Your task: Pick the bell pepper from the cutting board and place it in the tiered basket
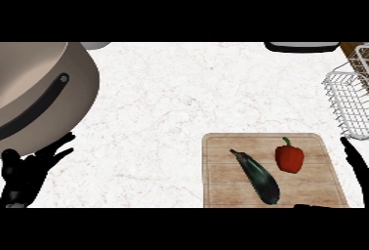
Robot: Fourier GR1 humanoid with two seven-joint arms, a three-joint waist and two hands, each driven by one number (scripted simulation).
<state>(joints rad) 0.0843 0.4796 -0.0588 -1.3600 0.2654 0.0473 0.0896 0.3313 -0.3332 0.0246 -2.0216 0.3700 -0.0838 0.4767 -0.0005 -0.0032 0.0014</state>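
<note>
A red bell pepper with a green stem lies on the right half of the wooden cutting board. A dark eggplant lies slanted on the board just left of the pepper. The white wire tiered basket stands at the right edge, beyond the board. My right hand shows at the right edge beside the board, right of the pepper and apart from it, fingers straight and holding nothing. My left hand rests open at the lower left, far from the board.
A large beige pot with a dark handle fills the upper left corner, just above my left hand. A dark-rimmed object sits at the counter's far edge, upper right. White marble counter stretches between the pot and the basket.
</note>
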